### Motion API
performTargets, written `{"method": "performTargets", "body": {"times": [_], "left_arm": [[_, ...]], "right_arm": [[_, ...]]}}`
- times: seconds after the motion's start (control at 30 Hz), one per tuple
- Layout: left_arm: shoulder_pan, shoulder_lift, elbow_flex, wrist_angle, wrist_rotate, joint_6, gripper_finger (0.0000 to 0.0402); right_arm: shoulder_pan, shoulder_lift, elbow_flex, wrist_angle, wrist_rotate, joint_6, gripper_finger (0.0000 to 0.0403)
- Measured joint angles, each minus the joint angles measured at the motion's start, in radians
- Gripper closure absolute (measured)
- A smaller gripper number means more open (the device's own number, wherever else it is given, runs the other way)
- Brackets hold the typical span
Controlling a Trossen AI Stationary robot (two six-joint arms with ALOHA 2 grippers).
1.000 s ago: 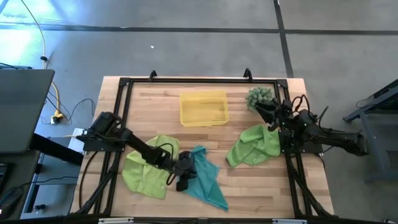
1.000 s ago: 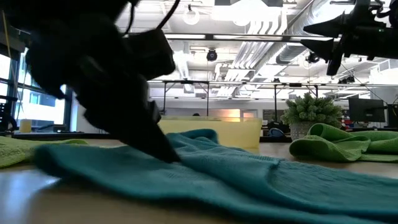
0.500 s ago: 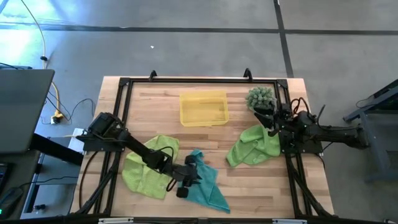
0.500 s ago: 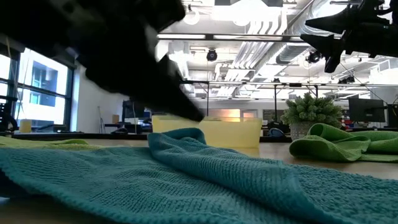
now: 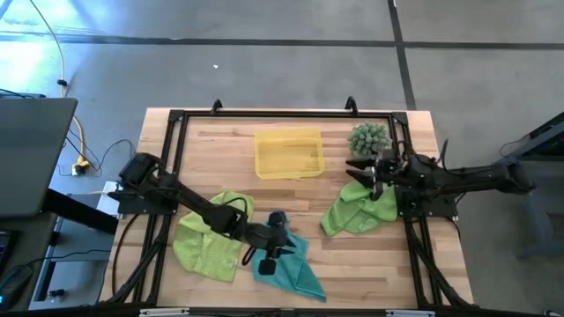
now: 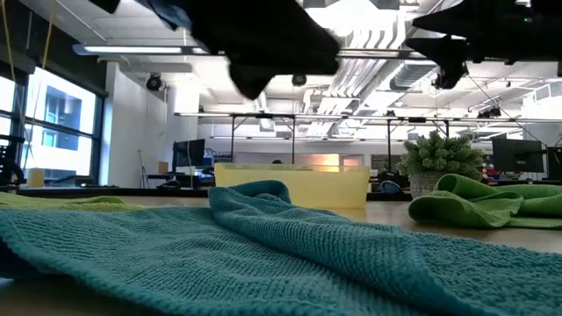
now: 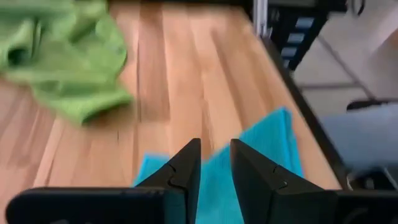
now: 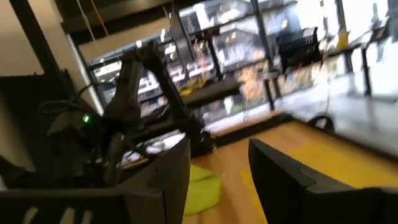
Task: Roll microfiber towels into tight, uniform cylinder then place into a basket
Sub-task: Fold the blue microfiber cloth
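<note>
The teal towel (image 5: 289,264) lies crumpled near the table's front edge, with one fold (image 6: 255,193) raised. My left gripper (image 5: 277,236) hangs above its far part, open by a narrow gap, with nothing between the fingers (image 7: 216,149). One lime-green towel (image 5: 208,243) lies bunched at the front left. The other (image 5: 357,208) lies bunched at the right. My right gripper (image 5: 356,167) stands open (image 8: 217,168) above that towel's far edge, pointing level toward the table's left. The yellow basket (image 5: 288,153) sits at the far middle with nothing in it.
A spiky green plant (image 5: 368,137) stands at the far right, close behind my right gripper. A black metal frame (image 5: 176,119) runs around the tabletop. Bare wood lies between the basket and the towels.
My left gripper has lifted off the teal towel and gone a little toward the table's right edge. The towel stays on the table, and its near part now lies spread toward the front edge. My right gripper has swung away from the plant toward the table's middle.
</note>
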Motion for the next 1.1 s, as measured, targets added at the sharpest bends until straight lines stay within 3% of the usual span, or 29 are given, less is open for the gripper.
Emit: {"method": "performTargets", "body": {"times": [0.2, 0.47, 0.9, 1.1], "left_arm": [[0.000, -0.037, 0.003, -0.165, -0.005, -0.121, 0.0326], [-0.002, -0.038, 0.003, -0.221, 0.035, -0.164, 0.0326], [-0.016, -0.038, 0.003, -0.253, 0.099, -0.187, 0.0326], [-0.028, -0.038, 0.003, -0.249, 0.136, -0.204, 0.0326]], "right_arm": [[0.036, 0.133, 0.033, -0.143, -0.170, 0.117, 0.0247], [0.134, 0.333, 0.033, -0.316, -0.179, 0.290, 0.0247], [0.235, 0.606, 0.034, -0.376, -0.180, 0.315, 0.0247], [0.290, 0.660, 0.039, -0.371, -0.328, 0.384, 0.0247]]}}
